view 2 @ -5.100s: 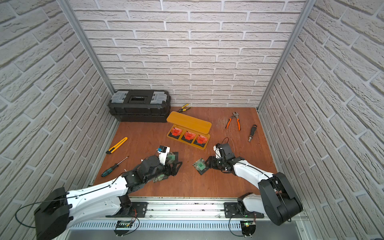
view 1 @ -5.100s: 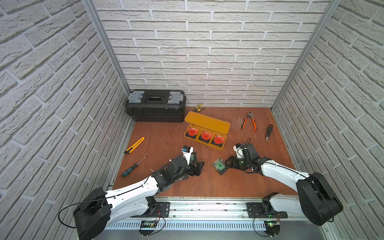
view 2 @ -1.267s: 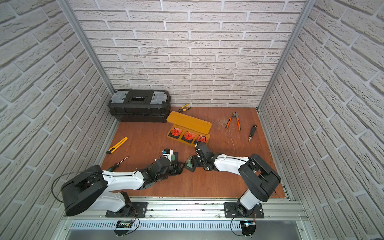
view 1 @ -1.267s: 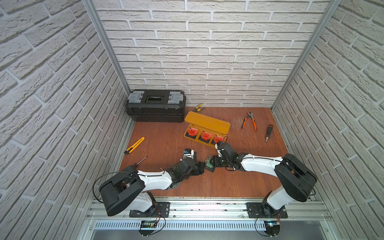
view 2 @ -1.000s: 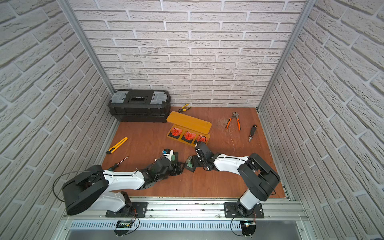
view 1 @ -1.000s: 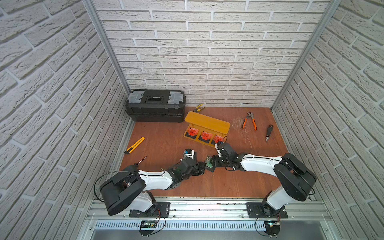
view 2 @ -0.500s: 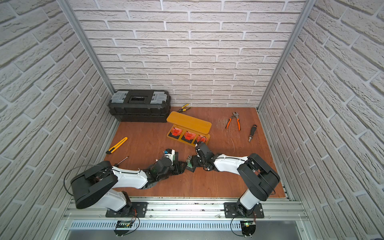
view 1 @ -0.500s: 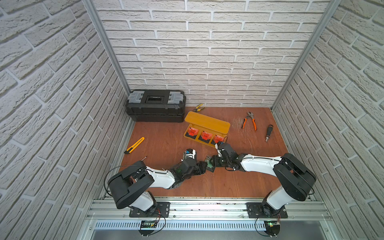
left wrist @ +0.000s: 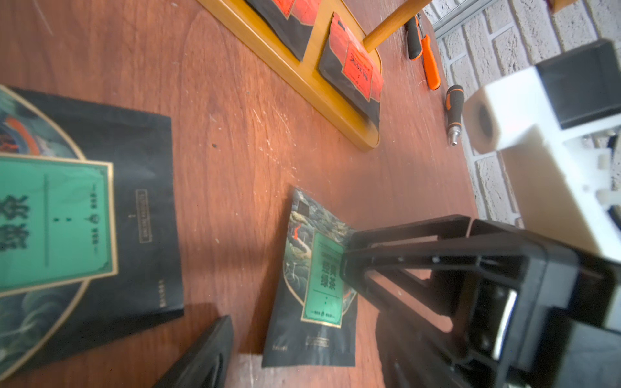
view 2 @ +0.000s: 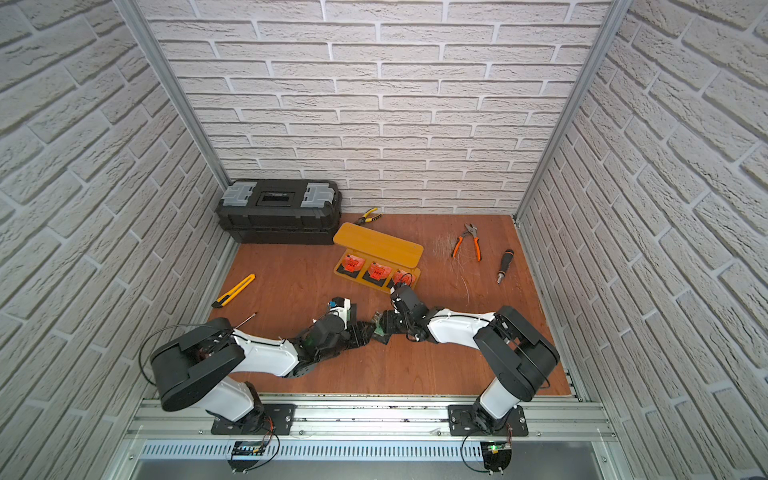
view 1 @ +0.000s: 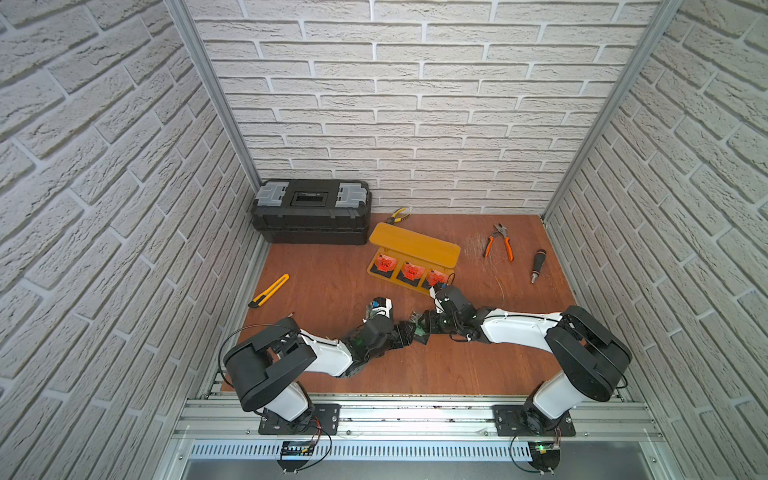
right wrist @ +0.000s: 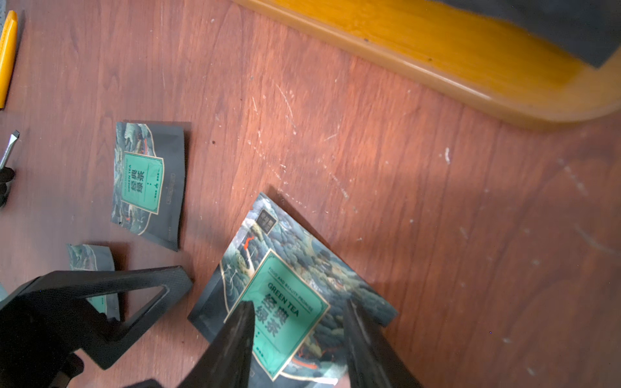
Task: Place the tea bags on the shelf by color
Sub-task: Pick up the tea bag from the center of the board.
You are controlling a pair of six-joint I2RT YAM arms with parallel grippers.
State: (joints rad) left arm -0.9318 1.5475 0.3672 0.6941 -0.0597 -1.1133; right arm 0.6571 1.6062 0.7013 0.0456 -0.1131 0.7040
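Arms are converging mid-table: vs a few secs back, the right gripper [right wrist: 299, 304] is sitting further over toward the left gripper [view 1: 408, 335], w/ one green tea bag [right wrist: 285, 255] coming along under it, and the left arm is stretching fwd so the tips are nearly meeting. Right jaws are standing part-way apart astride that bag's face; can't tell if they're actually pinching it or just pressing it down. Left jaws are standing wide beside it, holding nothing. Another green bag [right wrist: 148, 181] is lying flat on the table [view 1: 332, 286] close by, w/ a third green bag [right wrist: 89, 257] peeking out behind a left finger. Red tea bags [view 1: 410, 271] are already filling the lower tier of the shelf [view 1: 415, 245], top tier sitting bare. Prob. a handover or regrasp is brewing; no greens are shelved yet.
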